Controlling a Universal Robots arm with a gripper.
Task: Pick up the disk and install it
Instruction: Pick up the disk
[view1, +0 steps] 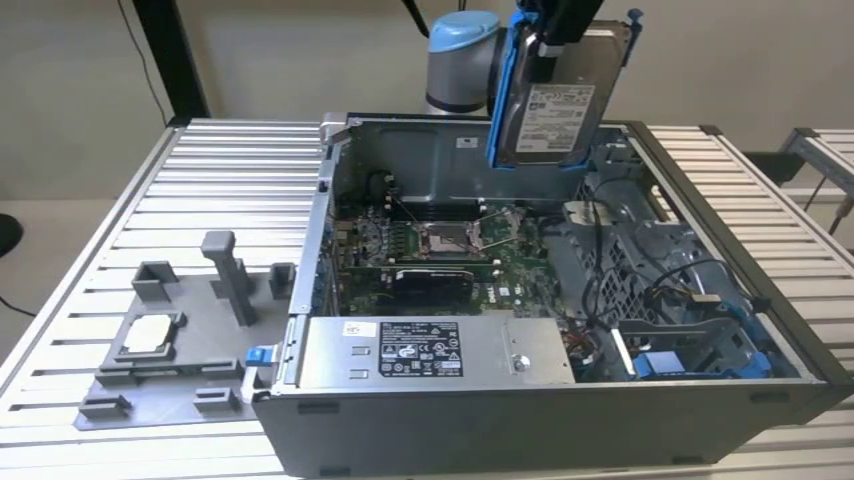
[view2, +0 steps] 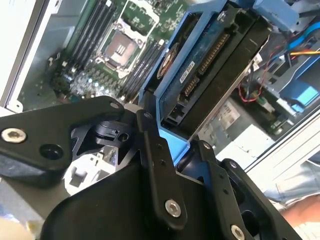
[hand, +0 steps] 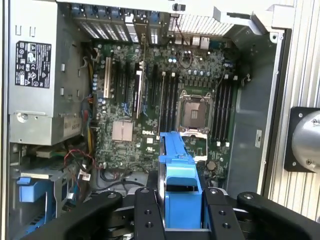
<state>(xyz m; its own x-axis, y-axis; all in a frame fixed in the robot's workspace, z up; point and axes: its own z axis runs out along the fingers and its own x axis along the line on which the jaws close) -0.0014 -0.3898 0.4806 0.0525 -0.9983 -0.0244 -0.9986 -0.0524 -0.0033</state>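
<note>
Place: a robotics lab or test workshop.
Bench: a slatted aluminium table (view1: 214, 170) carries an open computer case (view1: 534, 420).
Fixture: a grey moulded parts tray (view1: 167, 385) lies just beside the case, on the exterior view's left.
Arm: an industrial robot arm (view1: 461, 60) rises behind the case.
Backdrop: a plain beige wall (view1: 294, 50) stands behind the case.

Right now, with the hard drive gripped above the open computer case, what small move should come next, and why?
Probably carry it sideways toward the drive cage at the exterior view's right. The gripper holds the hard drive upright, raised over the motherboard, not yet above the cage.
</note>
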